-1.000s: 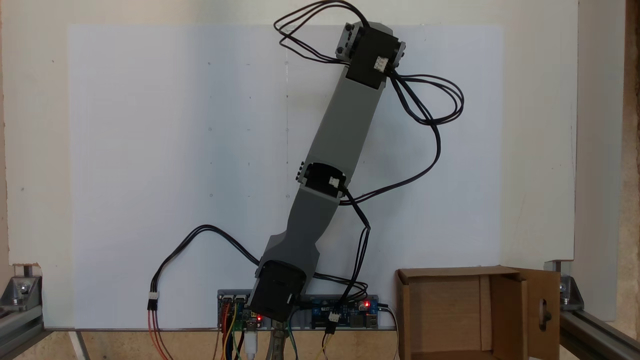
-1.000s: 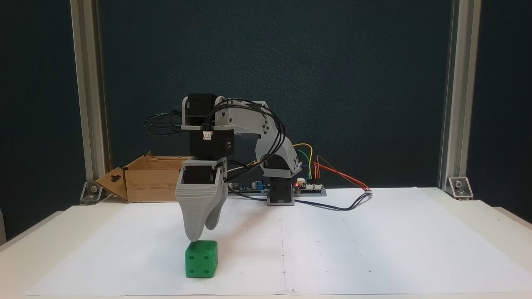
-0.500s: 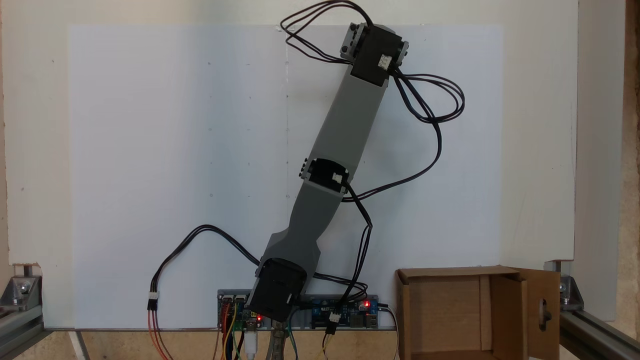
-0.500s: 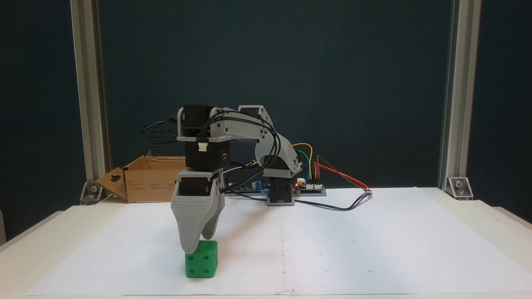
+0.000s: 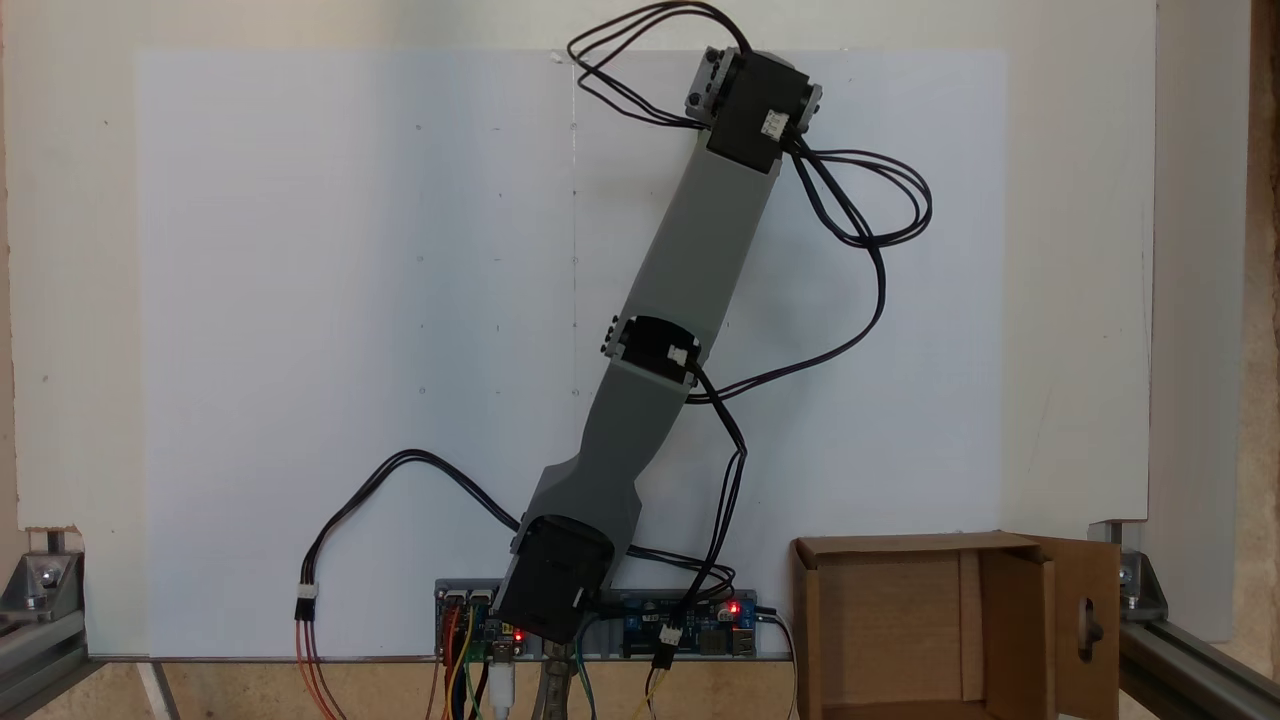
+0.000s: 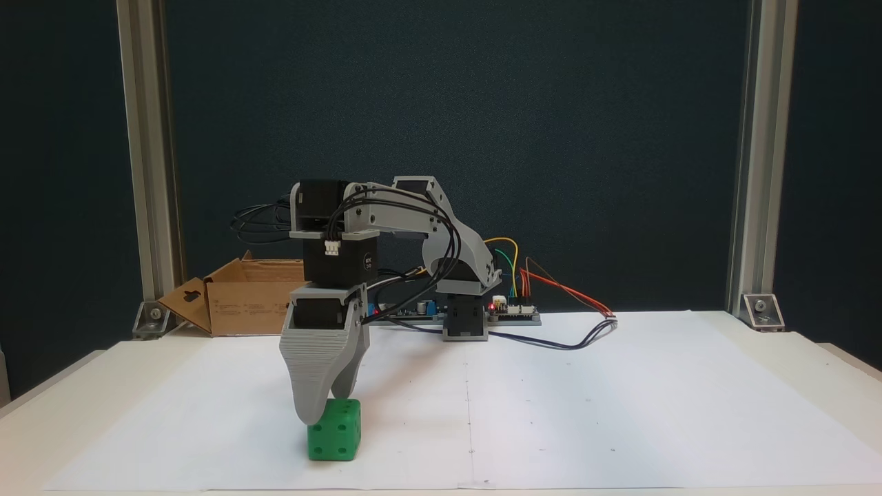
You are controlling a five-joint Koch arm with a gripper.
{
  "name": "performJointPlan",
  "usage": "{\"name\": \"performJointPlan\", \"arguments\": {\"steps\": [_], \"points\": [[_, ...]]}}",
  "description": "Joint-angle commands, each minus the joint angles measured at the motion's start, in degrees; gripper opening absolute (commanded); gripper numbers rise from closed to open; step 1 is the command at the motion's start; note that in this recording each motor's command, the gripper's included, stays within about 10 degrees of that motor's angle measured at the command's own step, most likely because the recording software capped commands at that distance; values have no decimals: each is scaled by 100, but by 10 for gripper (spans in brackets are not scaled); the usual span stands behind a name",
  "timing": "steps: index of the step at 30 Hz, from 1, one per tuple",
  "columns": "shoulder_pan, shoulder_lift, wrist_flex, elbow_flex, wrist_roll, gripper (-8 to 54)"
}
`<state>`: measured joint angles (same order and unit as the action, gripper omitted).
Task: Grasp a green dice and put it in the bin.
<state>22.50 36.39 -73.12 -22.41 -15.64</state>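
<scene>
One green dice (image 6: pixel 334 430) sits on the white paper sheet (image 6: pixel 551 413) near the front edge of the table in the side-on fixed view, resting flat with a four-pip face toward the camera. The gripper (image 6: pixel 324 406) hangs directly over it, pointing down, with the near grey jaw overlapping the dice's upper left corner and the second jaw tip just behind its top edge. From this angle the jaws lie nearly one behind the other, so whether they are spread around the cube or closed on it cannot be told. In the top-down fixed view the arm's wrist motor covers the spot. The dice looks like a stiff, light plastic cube with rounded edges and recessed pips; it should not deform, but its smooth faces may slip, so the sound hold is across two opposite flat faces, low enough that the jaws bear on the flats and not on the rounded top corners. One bin (image 5: pixel 900 630), an open cardboard box with a slotted flap, stands beside the arm's base, well apart from the dice. The count is one dice, one bin, one arm.
</scene>
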Motion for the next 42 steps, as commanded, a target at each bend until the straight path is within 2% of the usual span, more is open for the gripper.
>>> {"name": "performJointPlan", "arguments": {"steps": [1,42], "points": [[-9,62,70,308,167,445],[-70,-334,343,316,176,401]]}}
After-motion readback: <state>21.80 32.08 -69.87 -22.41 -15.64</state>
